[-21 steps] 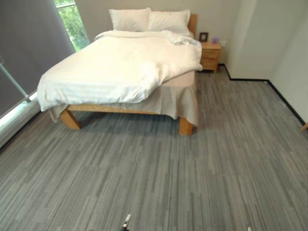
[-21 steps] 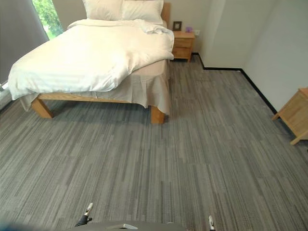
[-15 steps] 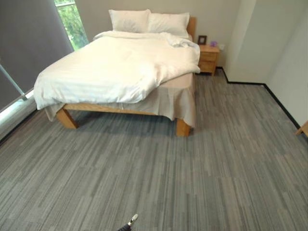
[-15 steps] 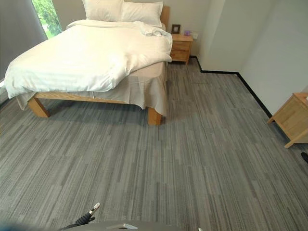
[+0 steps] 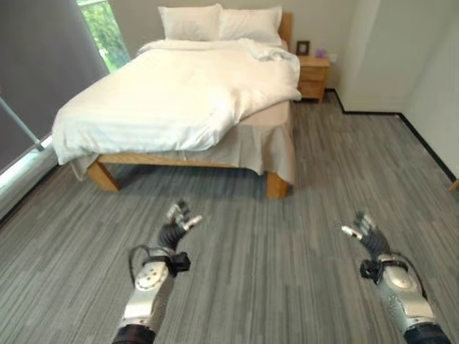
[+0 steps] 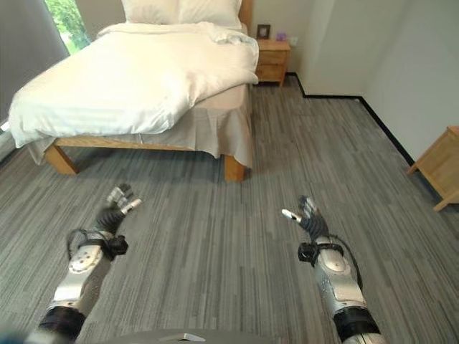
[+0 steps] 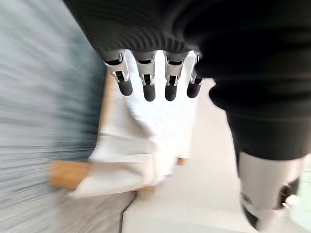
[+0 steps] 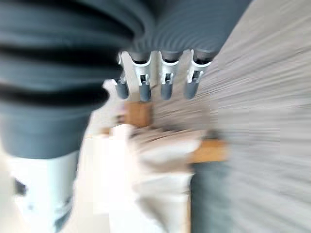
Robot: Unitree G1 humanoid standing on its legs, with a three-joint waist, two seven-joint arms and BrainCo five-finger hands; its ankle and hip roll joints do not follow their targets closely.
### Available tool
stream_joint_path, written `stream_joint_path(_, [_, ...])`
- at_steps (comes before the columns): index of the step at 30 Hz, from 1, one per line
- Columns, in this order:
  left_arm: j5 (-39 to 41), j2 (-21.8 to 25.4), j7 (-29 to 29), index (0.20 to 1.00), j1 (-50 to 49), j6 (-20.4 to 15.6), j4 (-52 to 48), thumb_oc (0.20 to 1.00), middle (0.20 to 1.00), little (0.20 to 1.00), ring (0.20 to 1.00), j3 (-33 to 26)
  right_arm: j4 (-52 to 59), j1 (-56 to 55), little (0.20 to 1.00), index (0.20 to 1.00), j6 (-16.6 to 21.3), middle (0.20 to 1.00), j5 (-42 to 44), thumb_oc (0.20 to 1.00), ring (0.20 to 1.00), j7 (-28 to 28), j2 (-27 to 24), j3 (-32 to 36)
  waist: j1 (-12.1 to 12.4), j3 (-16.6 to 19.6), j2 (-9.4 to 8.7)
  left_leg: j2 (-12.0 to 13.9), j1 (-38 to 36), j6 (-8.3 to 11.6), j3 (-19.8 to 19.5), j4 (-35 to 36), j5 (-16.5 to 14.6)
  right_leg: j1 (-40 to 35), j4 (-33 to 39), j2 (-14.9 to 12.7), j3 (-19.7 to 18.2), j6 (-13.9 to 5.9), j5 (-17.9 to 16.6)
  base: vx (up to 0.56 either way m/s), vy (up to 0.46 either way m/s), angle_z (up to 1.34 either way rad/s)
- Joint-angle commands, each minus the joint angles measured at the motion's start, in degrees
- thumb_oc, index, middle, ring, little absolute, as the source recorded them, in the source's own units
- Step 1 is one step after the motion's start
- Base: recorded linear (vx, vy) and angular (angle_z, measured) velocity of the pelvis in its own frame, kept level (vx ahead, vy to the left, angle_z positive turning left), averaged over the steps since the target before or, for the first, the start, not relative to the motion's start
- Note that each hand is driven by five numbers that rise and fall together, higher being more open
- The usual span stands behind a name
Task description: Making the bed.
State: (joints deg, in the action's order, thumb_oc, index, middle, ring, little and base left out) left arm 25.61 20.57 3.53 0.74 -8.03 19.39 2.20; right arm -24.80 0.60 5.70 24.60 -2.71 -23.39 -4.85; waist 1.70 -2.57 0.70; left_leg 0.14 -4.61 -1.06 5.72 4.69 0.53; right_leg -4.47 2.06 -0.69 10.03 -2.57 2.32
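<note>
A wooden bed (image 5: pixel 275 185) stands at the far left of the room under a rumpled white duvet (image 5: pixel 179 93). The duvet hangs low over the bed's left side and is pulled back at the near right corner, where a beige skirt (image 5: pixel 258 147) shows. Two white pillows (image 5: pixel 219 21) lean at the headboard. My left hand (image 5: pixel 176 223) and right hand (image 5: pixel 367 231) are raised over the carpet, well short of the bed, both open and holding nothing. The duvet (image 7: pixel 146 131) shows past my left hand's fingers (image 7: pixel 146 82).
A wooden nightstand (image 5: pixel 314 75) stands right of the headboard. A window (image 5: pixel 104 32) and a dark blind (image 5: pixel 36 72) line the left wall. Another wooden cabinet (image 6: pixel 439 168) stands at the right wall. Grey carpet (image 5: pixel 272 258) stretches between me and the bed.
Both arms have come up into view, hands open over the carpet. The camera shifted slightly; the bed has not changed.
</note>
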Motion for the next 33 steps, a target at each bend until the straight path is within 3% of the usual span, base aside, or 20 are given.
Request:
stream_joint_path(1, [-1.98,-0.16,2.79,1.000,2.44,-0.59,2.97,1.000,1.000,1.000,1.000,0.30,1.82,2.62,1.000,1.000,0.97,1.000,-2.99,1.000,1.000,-0.82,2.08,-2.37,0.45,-1.04,-3.80,-0.05,0.13,2.24,0.09,0.31,-0.21,0.66,2.94,-6.04,0.86,-4.85,-5.75,0.05,0.106,0.02])
stream_joint_path(5, [2.89,-1.80,3.35,1.000,1.31,-1.18,2.72,1.000,1.000,1.000,1.000,-0.08,6.16,2.20,1.000,1.000,1.58,1.000,-0.13,1.000,1.000,0.13,3.24,-3.88,0.68,-2.55,-3.49,-0.92,0.25,1.24,0.45,0.31,-0.65,1.87,1.19,-7.06,0.05,-5.24,-5.74,0.02,0.131,-0.12])
stream_joint_path(7, [4.25,-2.42,3.70,1.000,0.11,-1.13,1.58,1.000,1.000,1.000,1.000,-0.20,8.14,1.94,1.000,1.000,2.22,1.000,0.38,1.000,1.000,0.34,3.86,-5.02,1.03,-4.19,-2.92,-1.22,0.32,-0.02,0.66,0.31,-1.17,6.11,-7.02,-8.35,-0.91,-5.74,-4.84,0.00,0.134,-0.23])
stream_joint_path(10, [3.41,-2.13,3.58,1.000,-0.92,-0.61,-0.41,1.000,1.000,1.000,1.000,-0.02,8.80,1.74,1.000,1.000,2.09,1.000,-1.20,1.000,1.000,0.46,4.72,-6.68,0.89,-6.60,-2.25,-1.98,-1.19,-2.02,1.36,0.31,-2.57,13.43,-23.98,-10.85,-1.80,-7.46,-9.47,0.09,0.160,-0.35])
stream_joint_path(13, [3.73,-1.91,3.11,1.000,-0.75,-0.91,-0.57,1.000,1.000,1.000,1.000,0.17,9.27,1.67,1.000,1.000,1.55,1.000,-2.65,1.000,1.000,0.33,4.61,-6.85,0.10,-7.44,-1.86,-1.68,-2.98,-1.93,0.95,0.31,-3.59,17.50,-26.22,-11.78,-1.15,-7.82,-11.44,0.24,0.018,0.08])
stream_joint_path(14, [4.14,-1.71,2.43,1.000,0.15,-0.97,-1.46,1.000,1.000,1.000,1.000,0.85,9.65,0.77,1.000,1.000,1.57,1.000,-1.62,1.000,1.000,0.52,4.42,-5.72,-1.37,-7.70,-1.71,-1.03,-5.34,-0.48,0.74,0.31,-4.66,19.33,-16.96,-11.92,0.81,-7.56,-11.69,0.41,-0.115,0.13])
stream_joint_path(16, [4.30,-0.99,1.71,1.000,1.88,-1.09,-0.83,1.000,1.000,1.000,1.000,2.16,9.13,-0.05,1.000,1.000,1.64,1.000,-0.63,1.000,1.000,0.58,3.93,-5.10,-3.24,-8.20,-2.00,-0.56,-7.63,0.92,-0.72,0.31,-5.92,19.37,-7.60,-10.42,-0.20,-8.26,-13.08,0.59,-0.206,-0.12])
stream_joint_path(17, [4.07,-0.49,1.20,1.000,4.73,-1.21,-0.06,1.000,1.000,1.000,1.000,3.27,8.94,-0.60,1.000,1.000,1.66,1.000,-0.79,1.000,1.000,0.27,3.62,-4.54,-5.28,-7.90,-2.41,0.26,-10.12,2.39,-2.05,0.31,-6.83,22.53,1.33,-9.17,-1.58,-9.36,-15.44,0.68,-0.265,0.05])
stream_joint_path(21, [4.58,-1.01,0.16,1.000,6.66,-2.00,-0.93,1.000,1.000,1.000,1.000,4.65,11.41,-2.67,1.000,1.000,1.32,1.000,-2.35,1.000,1.000,1.61,3.10,-4.31,-7.50,-7.08,-1.66,2.82,-14.82,4.34,-3.62,0.31,-6.79,24.92,2.94,-8.68,0.55,-10.38,-17.39,0.49,-0.203,0.57])
stream_joint_path(23, [5.13,-1.37,-0.76,1.000,6.63,-2.08,-2.29,1.000,1.000,1.000,1.000,5.28,11.54,-2.78,1.000,1.000,1.42,1.000,-2.24,1.000,1.000,2.68,3.10,-5.00,-7.51,-6.33,-1.24,4.62,-15.03,6.16,-5.00,-4.97,-2.64,21.80,2.07,-8.03,1.22,-8.61,-18.37,0.59,-0.304,0.40])
stream_joint_path(24, [4.84,-1.66,-0.90,1.000,6.36,-1.90,-2.39,1.000,1.000,1.000,1.000,5.86,11.56,-2.30,1.000,1.000,1.21,1.000,-2.68,1.000,1.000,3.20,2.68,-5.64,-7.41,-6.03,-0.97,5.62,-14.23,7.51,-5.14,-9.80,1.42,20.55,1.00,-7.27,1.75,-7.25,-17.31,0.42,-0.237,0.56])
stream_joint_path(25, [4.84,-1.64,-0.90,1.000,6.35,-1.90,-2.39,1.000,1.000,1.000,1.000,5.84,11.56,-2.29,1.000,1.000,1.22,1.000,-2.68,1.000,1.000,3.20,2.70,-5.65,-7.56,-5.93,-1.14,5.47,-14.04,7.49,-5.31,-9.78,1.55,20.69,0.96,-7.50,1.80,-7.26,-17.32,0.56,-0.380,0.45])
stream_joint_path(26, [8.61,-2.13,-3.34,1.000,5.44,-1.20,-1.88,1.000,1.000,1.000,1.000,6.84,10.69,-0.63,1.000,1.000,1.08,1.000,-1.59,1.000,1.000,3.17,2.21,-7.06,-7.50,-5.52,-1.06,7.28,-9.63,10.04,-4.91,-23.95,13.59,16.93,-0.52,-5.63,2.02,-4.00,-14.53,0.79,-0.647,0.60])
stream_joint_path(27, [11.26,-2.13,-4.11,1.000,3.17,-0.28,-1.57,1.000,1.000,1.000,1.000,5.37,12.85,0.16,1.000,1.000,1.59,1.000,1.61,1.000,1.000,3.48,1.70,-7.35,-5.79,-6.33,-3.24,8.98,-0.54,9.55,-1.87,-40.29,18.17,11.07,0.80,-4.84,2.18,-0.41,-11.58,1.00,-0.822,0.75])
stream_joint_path(28, [11.32,-1.94,-3.88,1.000,1.73,-0.04,-2.00,1.000,1.000,1.000,1.000,4.52,13.39,0.14,1.000,1.000,1.79,1.000,1.44,1.000,1.000,3.55,1.17,-7.16,-4.34,-7.17,-4.37,9.38,2.77,8.29,-0.37,-45.99,16.72,8.59,1.34,-4.44,2.37,0.58,-9.66,0.64,-0.569,0.86])
stream_joint_path(29, [11.32,-1.90,-3.88,1.000,1.72,-0.03,-2.02,1.000,1.000,1.000,1.000,4.51,13.40,0.15,1.000,1.000,1.79,1.000,1.43,1.000,1.000,3.55,1.20,-7.16,-4.44,-7.04,-4.49,9.25,2.99,8.24,-0.43,-46.01,16.79,8.75,1.31,-4.58,2.42,0.56,-9.68,0.57,-0.383,0.18])
stream_joint_path(30, [11.45,-1.65,-3.51,1.000,0.04,0.21,-3.39,1.000,1.000,1.000,1.000,3.27,12.87,1.77,1.000,1.000,1.32,1.000,-0.21,1.000,1.000,2.45,0.05,-6.76,-1.10,-8.08,-5.57,9.38,9.37,8.23,3.23,-48.02,14.26,4.58,2.03,-4.57,2.72,0.75,-7.80,0.58,-0.287,-0.47])
stream_joint_path(31, [11.43,-1.97,-3.16,1.000,-0.05,-0.13,-3.53,1.000,1.000,1.000,1.000,3.11,11.98,3.23,1.000,1.000,1.46,1.000,0.29,1.000,1.000,1.84,-0.01,-7.13,0.98,-8.44,-5.62,9.28,13.83,8.16,5.01,-45.71,12.08,2.42,2.83,-3.86,2.84,0.78,-6.44,0.75,-0.324,-0.55])
stream_joint_path(33, [12.71,-2.44,-4.66,1.000,-1.39,-0.05,-2.95,1.000,1.000,1.000,1.000,2.84,11.62,4.16,1.000,1.000,1.30,1.000,2.04,1.000,1.000,2.25,0.10,-7.37,3.56,-8.32,-5.60,9.37,18.11,8.05,7.86,-36.96,11.40,-1.06,2.94,-3.16,2.73,0.01,-4.93,0.59,-0.127,-0.33])
